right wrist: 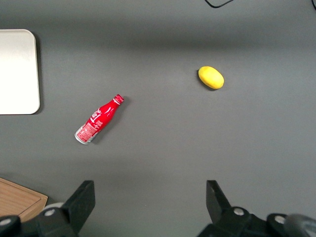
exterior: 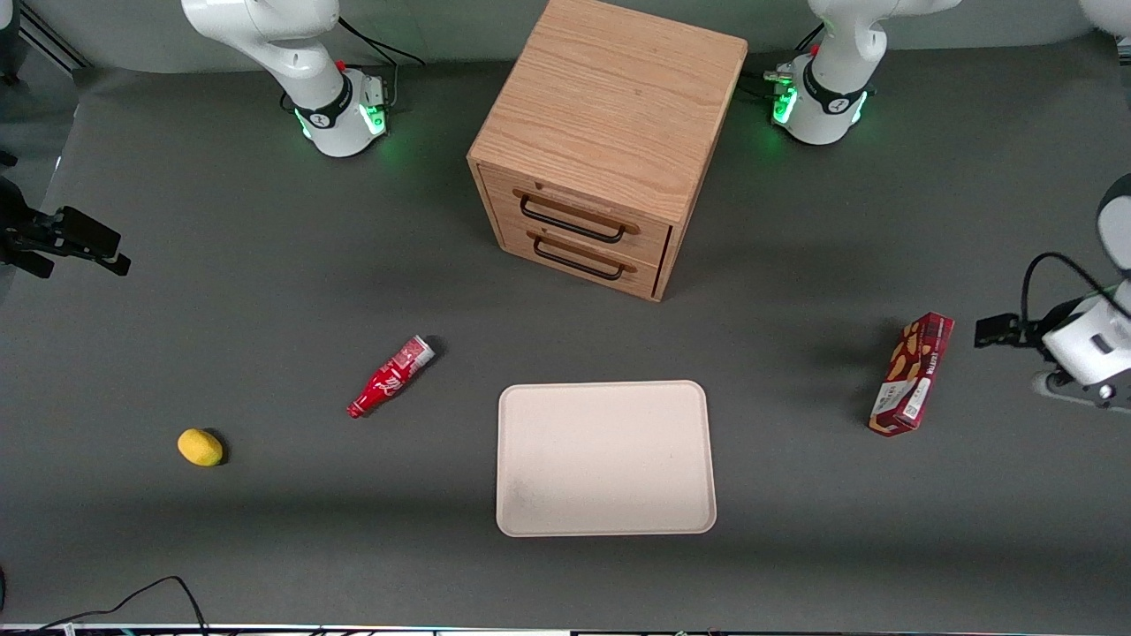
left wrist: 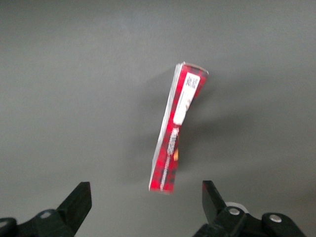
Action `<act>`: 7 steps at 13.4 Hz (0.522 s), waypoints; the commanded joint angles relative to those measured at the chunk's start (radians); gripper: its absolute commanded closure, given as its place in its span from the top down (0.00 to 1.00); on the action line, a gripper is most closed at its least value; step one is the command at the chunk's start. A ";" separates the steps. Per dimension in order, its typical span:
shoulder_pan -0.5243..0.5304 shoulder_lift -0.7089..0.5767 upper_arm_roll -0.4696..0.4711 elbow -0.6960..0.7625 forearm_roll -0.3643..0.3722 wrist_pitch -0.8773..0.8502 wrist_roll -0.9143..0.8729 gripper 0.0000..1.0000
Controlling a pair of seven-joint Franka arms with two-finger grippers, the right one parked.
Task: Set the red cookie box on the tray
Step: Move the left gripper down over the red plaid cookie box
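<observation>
We see the red cookie box [exterior: 912,375] lying on the dark surface [exterior: 265,530] toward the working arm's end, well apart from the beige tray [exterior: 606,458], which sits nearer the front camera than the wooden drawer cabinet [exterior: 601,141]. Our tool [left wrist: 147,201] hangs above the box with its fingers [left wrist: 79,200] spread wide, released and touching nothing. A red soda bottle [exterior: 390,376] and a yellow lemon [exterior: 201,447] lie toward the parked arm's end.

Left arm at the working end of the table, gripper [left wrist: 145,207] spread wide, holding nothing
</observation>
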 commanded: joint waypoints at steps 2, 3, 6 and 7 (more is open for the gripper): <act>-0.039 -0.014 0.002 -0.186 0.004 0.264 0.054 1.00; -0.042 -0.011 0.002 -0.228 0.002 0.320 0.055 1.00; -0.051 -0.010 -0.001 -0.349 0.002 0.478 0.057 1.00; -0.052 -0.007 -0.001 -0.375 0.002 0.516 0.057 1.00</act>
